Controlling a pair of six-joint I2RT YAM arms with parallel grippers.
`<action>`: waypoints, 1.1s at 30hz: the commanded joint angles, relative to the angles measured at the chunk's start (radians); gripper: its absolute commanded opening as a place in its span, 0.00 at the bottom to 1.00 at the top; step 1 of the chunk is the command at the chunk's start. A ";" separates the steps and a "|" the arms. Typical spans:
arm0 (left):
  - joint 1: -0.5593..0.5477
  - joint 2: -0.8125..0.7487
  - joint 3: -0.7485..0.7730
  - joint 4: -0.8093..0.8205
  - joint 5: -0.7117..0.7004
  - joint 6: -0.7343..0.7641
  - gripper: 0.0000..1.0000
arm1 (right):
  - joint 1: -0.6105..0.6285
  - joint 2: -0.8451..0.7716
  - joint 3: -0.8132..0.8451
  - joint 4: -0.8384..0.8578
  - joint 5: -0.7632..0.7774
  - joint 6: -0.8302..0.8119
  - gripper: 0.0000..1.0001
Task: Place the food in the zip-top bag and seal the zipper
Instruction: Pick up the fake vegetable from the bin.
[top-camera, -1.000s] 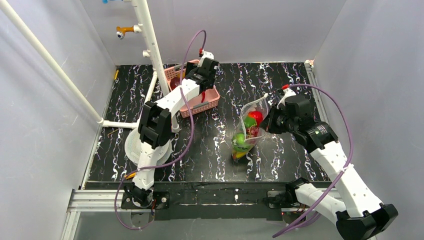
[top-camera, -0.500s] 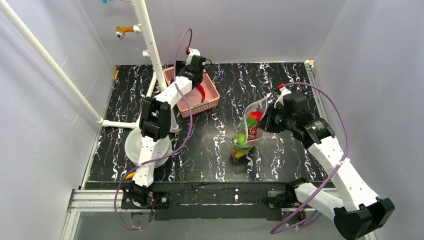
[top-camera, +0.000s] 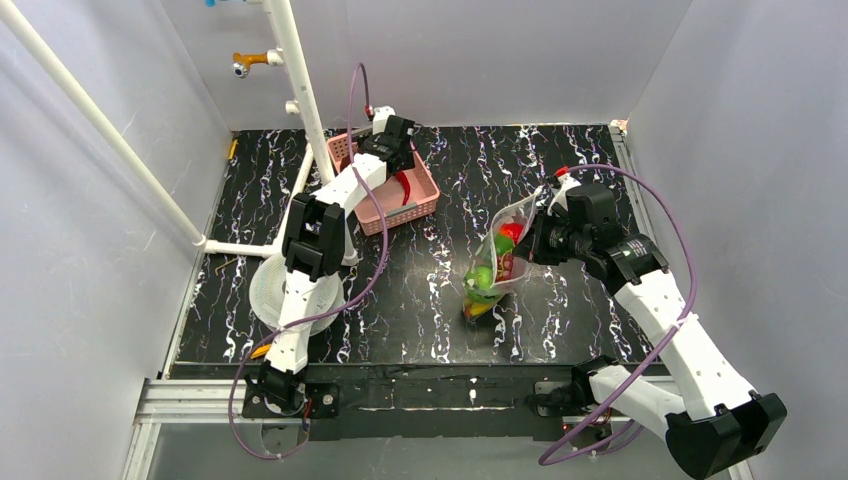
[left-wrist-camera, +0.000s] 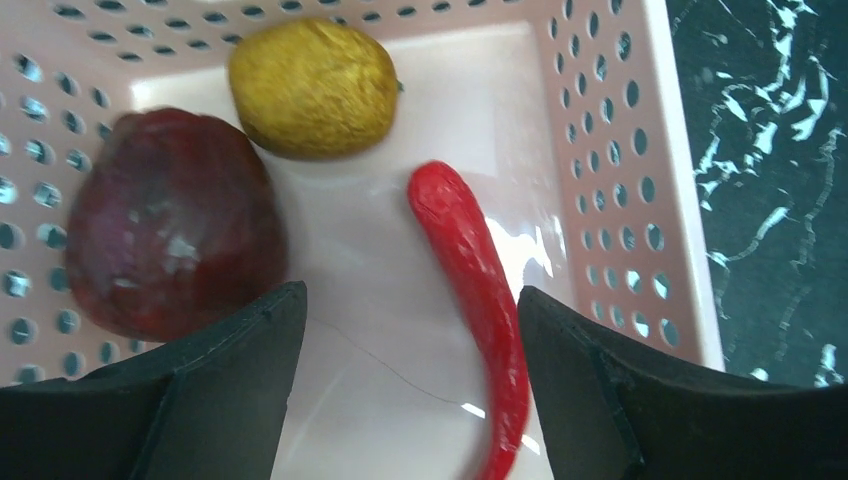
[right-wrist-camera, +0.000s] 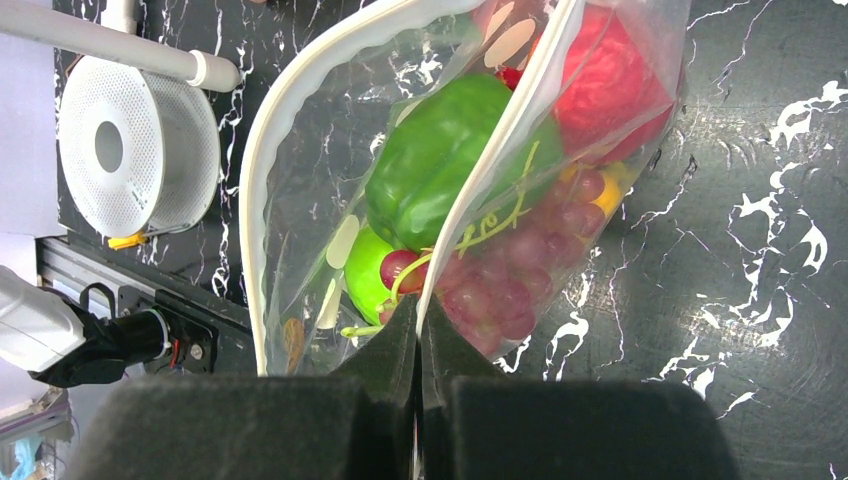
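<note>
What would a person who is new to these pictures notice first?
The clear zip-top bag, pinched by the right claw right of centre, bulges with bright colours, a green pepper foremost. At the back left, the open left claw hangs over a pink basket holding a red chili.

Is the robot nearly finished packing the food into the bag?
Partway. Done: a green pepper, grapes and a red piece sit in the bag. In hand: the right gripper pinches the bag's edge, mouth open; the left gripper hangs open over the basket. Left: the chili, yellow fruit and dark red fruit, then pressing the zipper shut.
</note>
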 joint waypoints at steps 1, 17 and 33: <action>0.009 -0.038 -0.027 -0.040 0.110 -0.177 0.74 | -0.006 -0.007 0.040 0.016 -0.019 -0.011 0.01; 0.010 0.041 0.004 -0.133 0.203 -0.355 0.43 | -0.011 -0.038 0.037 0.016 -0.027 -0.002 0.01; 0.014 -0.313 -0.090 -0.138 0.656 -0.091 0.10 | -0.014 -0.051 0.042 0.029 -0.010 0.004 0.01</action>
